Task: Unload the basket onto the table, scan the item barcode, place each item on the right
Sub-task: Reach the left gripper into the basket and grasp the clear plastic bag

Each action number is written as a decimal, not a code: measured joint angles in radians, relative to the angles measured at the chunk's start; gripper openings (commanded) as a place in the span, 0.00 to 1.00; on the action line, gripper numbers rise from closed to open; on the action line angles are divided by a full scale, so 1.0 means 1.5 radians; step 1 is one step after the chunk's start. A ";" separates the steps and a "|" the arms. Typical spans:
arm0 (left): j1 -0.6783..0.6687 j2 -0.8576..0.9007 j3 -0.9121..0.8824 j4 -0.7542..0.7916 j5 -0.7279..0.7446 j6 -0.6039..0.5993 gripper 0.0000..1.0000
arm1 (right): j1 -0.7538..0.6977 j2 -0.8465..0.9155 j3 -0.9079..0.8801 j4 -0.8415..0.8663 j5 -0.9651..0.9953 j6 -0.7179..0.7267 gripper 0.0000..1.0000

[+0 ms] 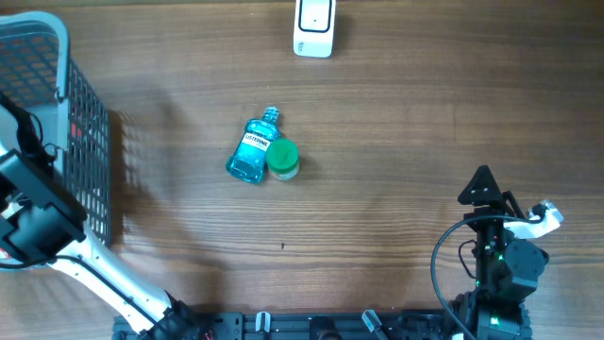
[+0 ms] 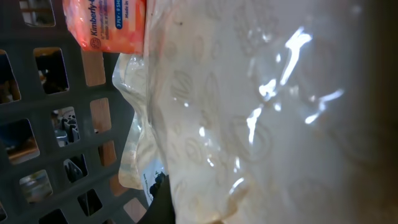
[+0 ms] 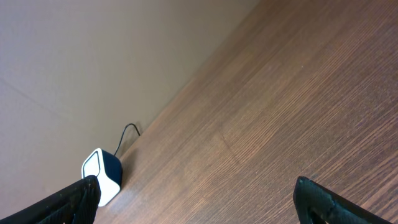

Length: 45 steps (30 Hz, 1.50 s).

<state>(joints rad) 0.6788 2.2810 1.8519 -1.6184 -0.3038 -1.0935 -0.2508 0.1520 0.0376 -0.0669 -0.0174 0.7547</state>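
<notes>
Left wrist view: the item, a clear-wrapped pack of embossed white paper, fills most of the frame and lies inside the grey mesh basket. Glare streaks across its wrap. An orange Kimberly-Clark pack sits against the wrapped pack at the upper left of this view, next to the basket's grid wall. One dark finger shows at the lower edge, against the wrap.

The left gripper is closed. It reaches into the basket at the far-left corner of the table. The pictures do not show whether the wrap is pinched between its jaws. The left arm runs from the near edge up to the basket.

In the overhead view, a blue mouthwash bottle lies on its side near the centre of the table, cap pointing far. A green-lidded jar touches its right side. The white-and-black barcode scanner stands at the far edge, well apart from the basket.

The right gripper is at the near right, above bare wood. Its jaws stand fully apart with nothing between them. Its wrist view shows both fingertips at the frame's lower corners and the scanner in the distance by the wall.
</notes>
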 measured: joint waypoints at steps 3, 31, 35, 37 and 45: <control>0.003 -0.012 0.000 0.003 0.012 0.006 0.04 | 0.000 0.000 0.000 0.000 0.000 0.000 1.00; 0.015 -0.169 0.144 0.026 0.273 0.088 0.04 | 0.000 0.000 0.000 0.000 0.000 0.000 1.00; 0.015 -0.210 0.145 0.046 0.311 0.090 0.04 | 0.000 0.000 0.000 0.000 0.000 0.000 1.00; 0.015 -0.239 0.145 0.062 0.327 0.091 0.04 | 0.000 0.000 0.000 0.000 0.000 0.000 1.00; 0.015 -0.407 0.148 0.146 0.366 0.091 0.04 | 0.000 0.000 0.000 0.000 0.000 0.000 1.00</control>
<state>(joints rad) 0.7017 1.6699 2.0735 -1.3987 0.2455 -0.9577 -0.2508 0.1520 0.0376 -0.0669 -0.0174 0.7547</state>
